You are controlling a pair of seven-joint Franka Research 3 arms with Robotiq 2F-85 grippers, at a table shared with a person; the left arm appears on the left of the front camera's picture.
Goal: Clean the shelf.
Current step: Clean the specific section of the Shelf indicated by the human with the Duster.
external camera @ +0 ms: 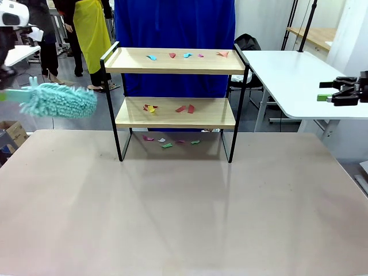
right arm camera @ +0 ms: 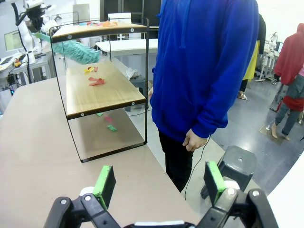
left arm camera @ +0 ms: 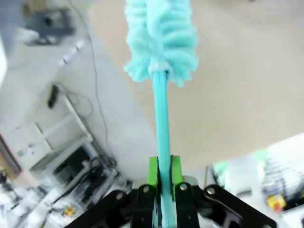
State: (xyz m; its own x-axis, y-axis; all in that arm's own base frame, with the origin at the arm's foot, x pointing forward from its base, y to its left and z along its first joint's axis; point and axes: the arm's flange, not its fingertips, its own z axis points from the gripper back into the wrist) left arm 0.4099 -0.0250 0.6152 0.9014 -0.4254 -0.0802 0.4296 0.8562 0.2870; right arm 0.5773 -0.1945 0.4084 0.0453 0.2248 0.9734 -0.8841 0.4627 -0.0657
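Note:
The shelf [external camera: 175,112] stands at the far middle of the table, two wooden boards in a black frame. Coloured paper scraps [external camera: 187,56] lie on its top board, more on the lower board and on the table beneath. A fluffy teal duster [external camera: 57,100] hovers left of the shelf, level with the lower board and apart from it. My left gripper [left arm camera: 164,171] is shut on the duster's teal handle [left arm camera: 161,109]. At the far right my right gripper [external camera: 326,91] hangs open and holds nothing. The right wrist view has the shelf [right arm camera: 104,95] and the duster [right arm camera: 78,51] beyond its open gripper [right arm camera: 159,183].
A person in a blue hoodie [right arm camera: 199,71] stands right behind the shelf at the far edge. A white table [external camera: 293,75] adjoins on the right, under my right gripper. A dark stool [right arm camera: 235,166] stands by the person. The near tabletop [external camera: 184,218] is bare.

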